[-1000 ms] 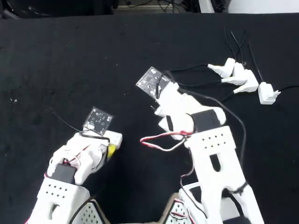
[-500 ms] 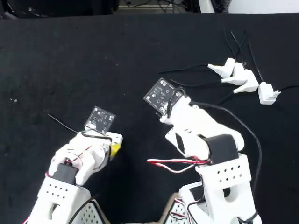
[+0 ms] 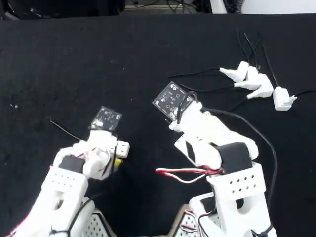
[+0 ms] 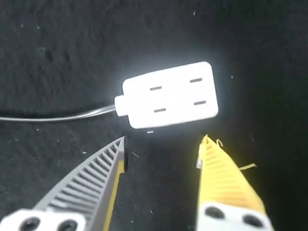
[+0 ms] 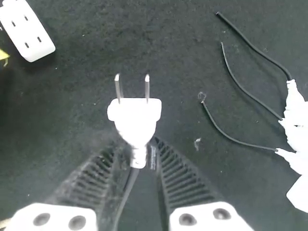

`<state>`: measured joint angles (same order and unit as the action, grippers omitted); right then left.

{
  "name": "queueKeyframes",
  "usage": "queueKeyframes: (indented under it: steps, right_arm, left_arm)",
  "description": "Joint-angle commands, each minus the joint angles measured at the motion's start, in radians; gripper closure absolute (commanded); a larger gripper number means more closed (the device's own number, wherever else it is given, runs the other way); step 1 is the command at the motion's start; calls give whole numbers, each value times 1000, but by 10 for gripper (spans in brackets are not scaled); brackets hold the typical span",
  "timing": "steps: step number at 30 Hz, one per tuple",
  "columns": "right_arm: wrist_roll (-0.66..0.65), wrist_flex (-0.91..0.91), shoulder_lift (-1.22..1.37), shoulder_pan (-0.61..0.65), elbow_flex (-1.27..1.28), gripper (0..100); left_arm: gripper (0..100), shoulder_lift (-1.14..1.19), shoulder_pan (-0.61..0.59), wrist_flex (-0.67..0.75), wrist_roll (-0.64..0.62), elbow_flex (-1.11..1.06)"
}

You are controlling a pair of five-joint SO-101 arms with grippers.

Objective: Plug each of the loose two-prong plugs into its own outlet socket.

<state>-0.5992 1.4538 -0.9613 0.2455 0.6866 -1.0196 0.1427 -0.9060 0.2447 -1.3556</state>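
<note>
In the left wrist view a white outlet block (image 4: pixel 168 96) with two pairs of slots lies flat on the black mat, its thin cord running off to one side. My left gripper (image 4: pixel 161 140) hangs open just short of it, one finger grey (image 4: pixel 98 180) and one yellow (image 4: pixel 224 178). From above, the block (image 3: pixel 122 147) shows at the tip of the left arm. My right gripper (image 5: pixel 137 144) is shut on a white two-prong plug (image 5: pixel 134 113), prongs pointing away from the wrist, held above the mat. The same outlet block (image 5: pixel 26 31) lies farther off in the right wrist view.
Several loose white plugs (image 3: pixel 249 79) and a white adapter (image 3: pixel 281 98) lie at the back right with black cords (image 3: pixel 252 47) trailing away. Loose cord ends (image 5: pixel 250 91) lie on the mat beside the held plug. The right arm (image 3: pixel 212 133) stands mid-table.
The right arm drew back toward its base and a little right with the plug, then held still. The left arm shifted slightly over the outlet block.
</note>
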Motion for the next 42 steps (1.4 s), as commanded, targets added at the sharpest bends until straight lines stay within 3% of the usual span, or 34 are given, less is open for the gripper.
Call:
queueKeyframes:
  steps: [1,8,14,21,25,30,34,39,42]
  right_arm:
    - [6,23,-33,-12,-18,988]
    - [3,21,-33,-11,-18,988]
    - [3,17,-33,-11,10,988]
    - [3,15,-33,-8,27,988]
    - [9,15,-33,-8,27,988]
    - [11,-32,-31,26,48,988]
    - [83,-226,-27,98,165,988]
    - [164,-528,-24,273,318,988]
    - [166,-611,-24,344,343,988]
  left_arm:
    - [751,226,-4,46,-23,134]
    - [751,517,-4,149,-69,317]
    - [751,634,-7,226,-118,401]
    - [751,638,-5,215,-120,421]
    - [751,632,-12,110,-118,449]
    - [751,496,-65,-38,-123,519]
    - [751,311,-111,-157,-126,582]
    - [751,104,-134,-141,-199,526]
    - [751,-5,-114,-91,-244,455]
